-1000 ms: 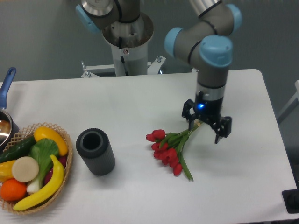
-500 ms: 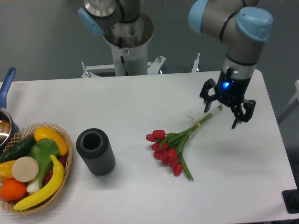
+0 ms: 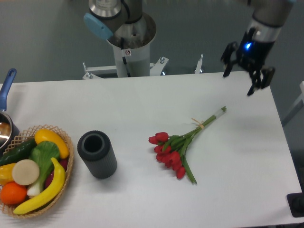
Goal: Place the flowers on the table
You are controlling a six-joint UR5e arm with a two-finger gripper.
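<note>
Table (image 3: 118,102) | flowers (image 3: 178,148) lying unmoved | tool (image 3: 247,66) spread, empty, risen farther away

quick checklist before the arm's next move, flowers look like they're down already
1. Flowers lying flat on the table: ok.
2. Gripper free of the flowers: ok, it is open, empty, raised and off to the side of the stem ends.
3. Bunch in one piece: ok, the tie near the stem ends holds it together.
4. Flowers apart from the dark cylinder: ok, bare table between them.
5. Flowers away from the table's edges: ok.
6. Basket of fruit and vegetables undisturbed: ok, it sits as before at the far left.
</note>
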